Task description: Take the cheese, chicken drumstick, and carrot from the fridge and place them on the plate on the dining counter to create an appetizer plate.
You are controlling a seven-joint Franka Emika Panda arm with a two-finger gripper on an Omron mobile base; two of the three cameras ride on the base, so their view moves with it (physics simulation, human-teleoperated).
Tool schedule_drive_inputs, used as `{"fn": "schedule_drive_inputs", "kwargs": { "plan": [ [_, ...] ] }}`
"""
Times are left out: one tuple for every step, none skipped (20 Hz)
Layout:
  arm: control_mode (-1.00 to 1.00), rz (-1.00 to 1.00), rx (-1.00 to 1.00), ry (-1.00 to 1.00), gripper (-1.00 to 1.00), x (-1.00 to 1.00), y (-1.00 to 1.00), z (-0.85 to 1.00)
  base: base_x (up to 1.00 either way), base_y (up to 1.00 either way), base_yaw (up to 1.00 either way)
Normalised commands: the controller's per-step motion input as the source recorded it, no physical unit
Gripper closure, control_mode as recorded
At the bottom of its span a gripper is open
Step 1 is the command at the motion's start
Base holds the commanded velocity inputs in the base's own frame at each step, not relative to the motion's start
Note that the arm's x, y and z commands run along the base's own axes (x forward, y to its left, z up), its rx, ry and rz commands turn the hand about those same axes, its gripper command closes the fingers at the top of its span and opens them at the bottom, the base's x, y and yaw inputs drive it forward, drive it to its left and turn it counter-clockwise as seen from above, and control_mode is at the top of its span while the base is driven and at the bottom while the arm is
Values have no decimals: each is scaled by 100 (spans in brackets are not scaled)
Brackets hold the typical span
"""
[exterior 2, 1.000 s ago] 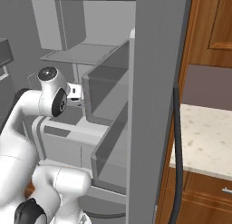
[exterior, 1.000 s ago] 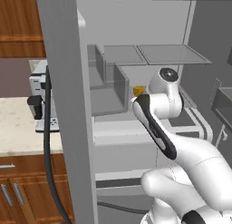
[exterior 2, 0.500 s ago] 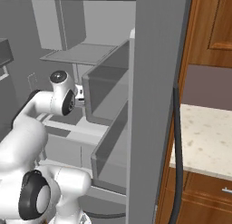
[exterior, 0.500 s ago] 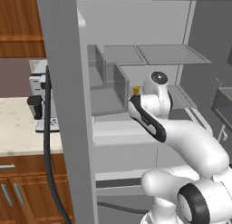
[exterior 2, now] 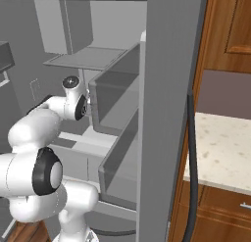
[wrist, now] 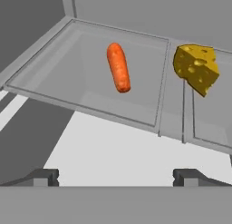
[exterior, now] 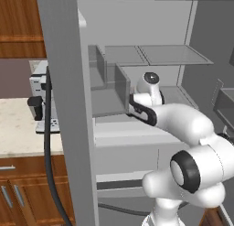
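Both base cameras sit behind the arm, one off each shoulder, looking forward and slightly down into the open fridge (exterior: 137, 28); they share its shelves and the arm reaching in. The hand camera is far closer (inside the fridge), gazing down at a glass shelf (wrist: 90, 82) with the carrot (wrist: 118, 67) and cheese (wrist: 196, 68).

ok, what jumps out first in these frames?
The bright orange tapered carrot lying on a pale grey fridge shelf, with the holey yellow cheese wedge on the next panel beside it. Then the white arm reaching into the open grey fridge, its claw open and empty short of both.
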Motion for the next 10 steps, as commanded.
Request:
{"fn": "schedule_drive_inputs", "kwargs": {
  "plan": [
    [-100, -1, 0, 0, -100, 56, 11, -16, 0, 0, 0],
    [-100, -2, 0, 0, -100, 56, 11, -17, 0, 0, 0],
    [-100, -2, 0, 0, -100, 58, 10, -17, 0, 0, 0],
    [-100, -2, 0, 0, -100, 59, 8, -17, 0, 0, 0],
    [-100, -2, 0, 0, -100, 61, 8, -17, 0, 0, 0],
    [-100, -2, 0, 0, -100, 60, 7, -19, 0, 0, 0],
    [-100, -1, 0, 0, -100, 59, 5, -20, 0, 0, 0],
    [-100, -1, 0, 0, -100, 57, 5, -21, 0, 0, 0],
    [-100, -1, 0, 0, -100, 54, 3, -22, 0, 0, 0],
    [-100, -1, 0, 0, -100, 53, 2, -22, 0, 0, 0]
  ]
}}
